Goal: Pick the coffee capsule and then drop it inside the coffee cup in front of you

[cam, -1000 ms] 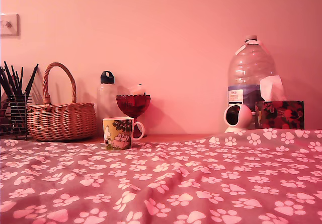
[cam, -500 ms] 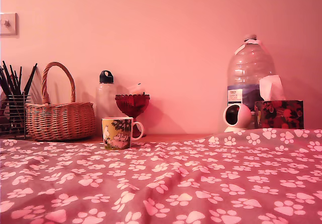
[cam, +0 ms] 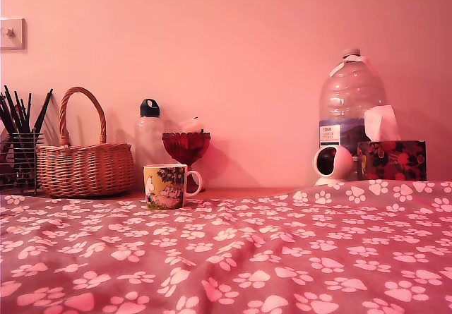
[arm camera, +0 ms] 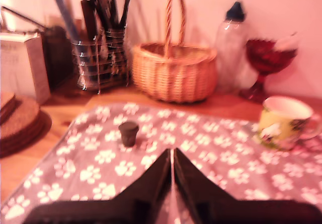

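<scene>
My gripper (arm camera: 171, 156): black fingers pressed together, clenched on nothing, above the paw-print cloth (arm camera: 211, 156).
Small dark coffee capsule (arm camera: 128, 133): standing on the cloth just beyond my fingertips, apart from them.
Yellow-green cartoon-print ceramic coffee cup with white rim and handle (cam: 165, 185): upright at the cloth's far edge, well apart from the capsule.
Red scalloped glass goblet (cam: 186, 149): just behind the cup.
Woven wicker basket with arched handle (cam: 84, 161): behind the cloth, near the wall.
</scene>
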You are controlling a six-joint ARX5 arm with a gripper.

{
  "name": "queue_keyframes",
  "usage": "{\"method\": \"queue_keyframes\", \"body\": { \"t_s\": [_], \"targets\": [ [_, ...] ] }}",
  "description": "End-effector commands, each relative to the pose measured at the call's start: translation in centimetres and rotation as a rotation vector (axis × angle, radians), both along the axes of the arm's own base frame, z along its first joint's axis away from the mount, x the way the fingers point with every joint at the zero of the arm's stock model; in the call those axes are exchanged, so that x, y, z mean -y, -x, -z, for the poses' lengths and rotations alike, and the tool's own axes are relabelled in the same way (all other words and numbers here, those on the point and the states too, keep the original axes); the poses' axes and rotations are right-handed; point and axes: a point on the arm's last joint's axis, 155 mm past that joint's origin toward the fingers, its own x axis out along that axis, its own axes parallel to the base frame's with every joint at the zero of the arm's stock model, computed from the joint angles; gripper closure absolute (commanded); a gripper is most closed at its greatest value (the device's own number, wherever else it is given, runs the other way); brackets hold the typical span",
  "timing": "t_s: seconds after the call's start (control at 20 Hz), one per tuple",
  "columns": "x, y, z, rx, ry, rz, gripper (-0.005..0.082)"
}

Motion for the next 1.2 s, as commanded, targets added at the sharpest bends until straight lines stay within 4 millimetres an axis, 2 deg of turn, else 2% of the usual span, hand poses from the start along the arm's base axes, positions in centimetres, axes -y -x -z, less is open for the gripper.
{"method": "queue_keyframes", "body": {
  "t_s": [0.0, 0.05, 0.15, 0.2, 0.4, 0.7, 1.15],
  "targets": [
    [-0.1, -0.5, 0.6, -0.011, -0.005, -0.005, 0.0654],
    [-0.1, -0.8, 1.1, -0.031, -0.021, -0.003, 0.0558],
    [-0.3, -1.3, 2.3, -0.072, -0.059, -0.003, 0.0300],
    [-0.4, -1.5, 2.7, -0.086, -0.057, 0.001, 0.0237],
    [0.1, -2.8, 3.1, -0.077, -0.071, 0.066, 0.0235],
    [-1.0, -4.2, 4.5, -0.085, -0.051, 0.088, 0.0235],
    [-2.7, -5.7, 5.4, -0.057, -0.079, 0.066, 0.0231]
  ]
}}
